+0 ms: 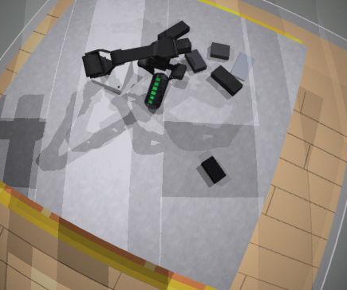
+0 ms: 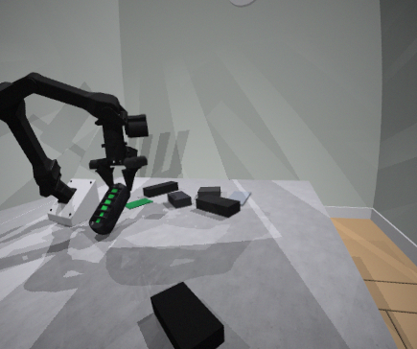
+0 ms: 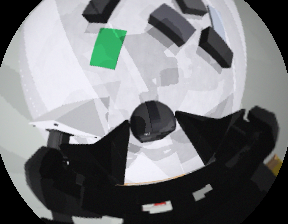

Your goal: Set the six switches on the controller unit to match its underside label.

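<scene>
The dark grey controller unit (image 1: 155, 91) (image 2: 107, 208) is tipped up at a steep angle, its lower end close to the bench and its upper end between my fingers. Its row of switches shows green on the face turned toward the top and exterior views; the underside label is hidden. My gripper (image 1: 161, 72) (image 2: 119, 184) points down and is shut on the unit's upper end. In the wrist view only that rounded dark end of the unit (image 3: 152, 123) shows, between the fingers of the gripper (image 3: 153, 131).
A green card (image 2: 139, 203) (image 3: 107, 48) lies just behind the unit. Several dark blocks (image 1: 226, 80) (image 2: 218, 205) and a pale blue plate (image 1: 242, 65) (image 2: 240, 196) lie to the right. One black block (image 1: 213, 170) (image 2: 187, 316) lies alone nearer the front. The arm's white base (image 2: 74, 201) stands at the left.
</scene>
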### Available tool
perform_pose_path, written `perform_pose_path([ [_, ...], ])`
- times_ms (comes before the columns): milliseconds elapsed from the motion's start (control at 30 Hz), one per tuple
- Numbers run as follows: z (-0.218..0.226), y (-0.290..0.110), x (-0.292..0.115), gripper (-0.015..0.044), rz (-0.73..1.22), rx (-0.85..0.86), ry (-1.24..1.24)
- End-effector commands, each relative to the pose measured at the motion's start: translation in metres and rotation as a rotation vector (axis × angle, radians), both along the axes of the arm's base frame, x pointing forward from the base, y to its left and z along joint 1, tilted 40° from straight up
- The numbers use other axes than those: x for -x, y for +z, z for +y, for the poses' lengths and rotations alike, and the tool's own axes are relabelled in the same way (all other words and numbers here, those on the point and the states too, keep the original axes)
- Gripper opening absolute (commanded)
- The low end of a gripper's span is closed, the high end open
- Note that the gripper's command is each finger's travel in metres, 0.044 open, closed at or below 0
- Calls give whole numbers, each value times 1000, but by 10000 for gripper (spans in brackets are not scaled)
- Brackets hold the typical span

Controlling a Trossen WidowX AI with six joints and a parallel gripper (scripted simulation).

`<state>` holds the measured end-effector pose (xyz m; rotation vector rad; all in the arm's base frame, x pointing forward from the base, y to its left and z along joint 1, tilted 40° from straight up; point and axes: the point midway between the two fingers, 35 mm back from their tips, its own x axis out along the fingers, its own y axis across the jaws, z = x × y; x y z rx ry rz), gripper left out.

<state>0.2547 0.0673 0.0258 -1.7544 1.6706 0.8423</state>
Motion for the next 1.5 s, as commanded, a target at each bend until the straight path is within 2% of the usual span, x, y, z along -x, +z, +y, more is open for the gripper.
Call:
perform_pose_path([
  [0, 2, -5, 1, 335, 3, -7, -6],
  [1467, -1, -33, 2, 335, 2, -7, -6],
])
